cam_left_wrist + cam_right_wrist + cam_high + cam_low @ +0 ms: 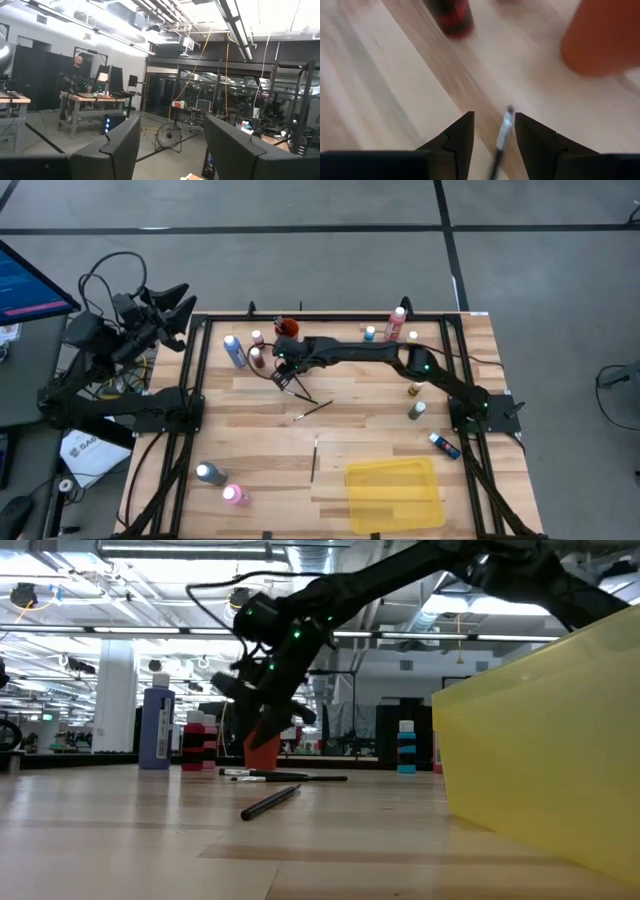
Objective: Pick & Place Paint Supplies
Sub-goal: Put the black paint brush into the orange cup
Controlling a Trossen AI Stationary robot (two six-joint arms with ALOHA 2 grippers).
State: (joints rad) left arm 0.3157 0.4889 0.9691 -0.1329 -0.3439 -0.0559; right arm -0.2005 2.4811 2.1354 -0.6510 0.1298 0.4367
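Note:
My right gripper (284, 376) reaches across to the table's far left part and slants down over the wood. It is open. A thin dark paintbrush (504, 131) with a silver ferrule lies in the gap between its fingers, with space on both sides. That brush (303, 393) runs out from under the gripper toward the table's middle. The orange cup (600, 35) and a dark red bottle (451, 17) stand just beyond the fingertips. My left gripper (170, 305) waits off the table's far left corner, raised and open, with nothing between its fingers (115, 150).
More brushes lie at mid-table (316, 408) and nearer (313, 460). Bottles stand at far left (233, 350), far right (396, 325), right (417, 410) and near left (233, 494). The yellow tray (393, 492) lies at near right. A person (77, 70) stands far off in the room.

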